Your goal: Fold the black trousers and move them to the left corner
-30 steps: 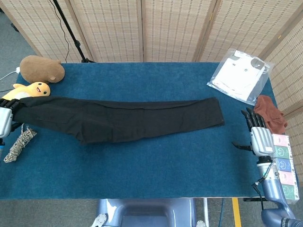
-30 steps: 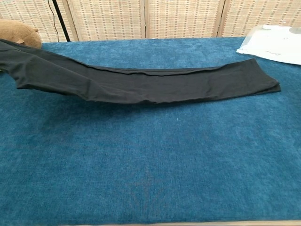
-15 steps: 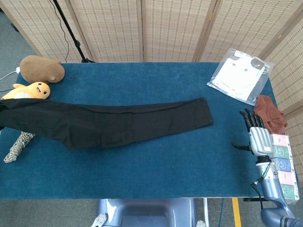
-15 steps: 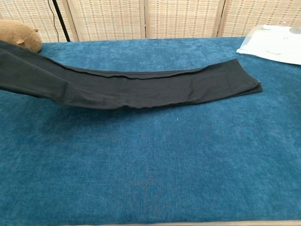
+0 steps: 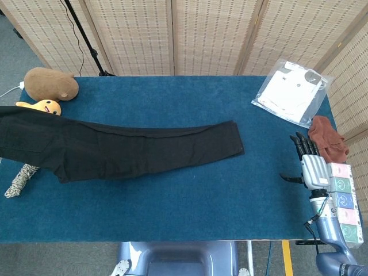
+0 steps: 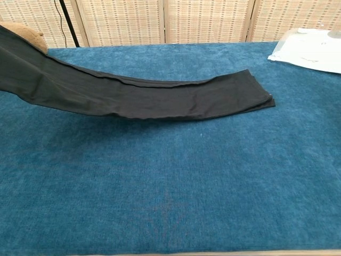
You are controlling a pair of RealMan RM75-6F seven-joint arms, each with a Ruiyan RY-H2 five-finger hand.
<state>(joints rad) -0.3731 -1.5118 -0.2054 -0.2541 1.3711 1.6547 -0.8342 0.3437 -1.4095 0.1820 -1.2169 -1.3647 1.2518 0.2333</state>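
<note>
The black trousers [image 5: 126,149] stretch lengthwise across the blue table [image 5: 190,207], with the leg cuffs near the middle right. Their waist end runs off the left edge of the head view. In the chest view the trousers [image 6: 149,96] rise off the cloth toward the upper left, so that end is lifted. What lifts it is out of frame, and my left hand shows in neither view. My right hand [image 5: 310,164] rests at the table's right edge, fingers spread, holding nothing, well clear of the cuffs.
A brown plush [image 5: 50,84] and a yellow plush toy [image 5: 40,106] sit at the far left corner, with a coil of rope [image 5: 20,178] below them. A bagged white garment [image 5: 290,92], a reddish cloth [image 5: 328,138] and coloured boxes [image 5: 343,201] line the right side.
The trousers have slid steadily to the left, the cuffs moving from the right third toward the middle. Their left end has risen and the left hand has left the frame. The right hand stays put.
</note>
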